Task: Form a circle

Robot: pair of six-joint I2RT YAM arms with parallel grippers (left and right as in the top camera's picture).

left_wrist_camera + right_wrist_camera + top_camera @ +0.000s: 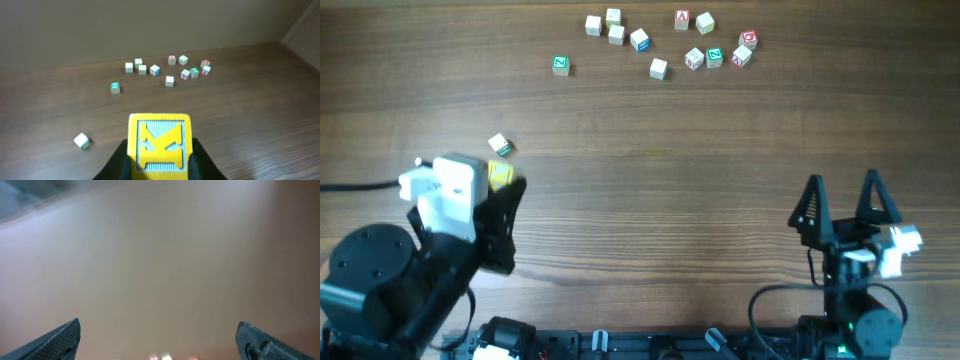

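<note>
The left claw [160, 160] is pinching a yellow-faced wooden letter cube marked K [159, 142] between its fingers, over the left part of the brown wooden table [670, 200]. A small cream wooden cube with a green mark [499, 145] is lying just beyond it, not touching. The circle is standing unformed: the other pale letter cubes [658, 68] are sitting scattered along the far side. The right claw [842, 190] is hovering spread wide, gripping nothing.

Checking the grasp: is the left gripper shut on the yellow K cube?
Shut: the left gripper has fingers against both sides of the yellow K cube.
</note>
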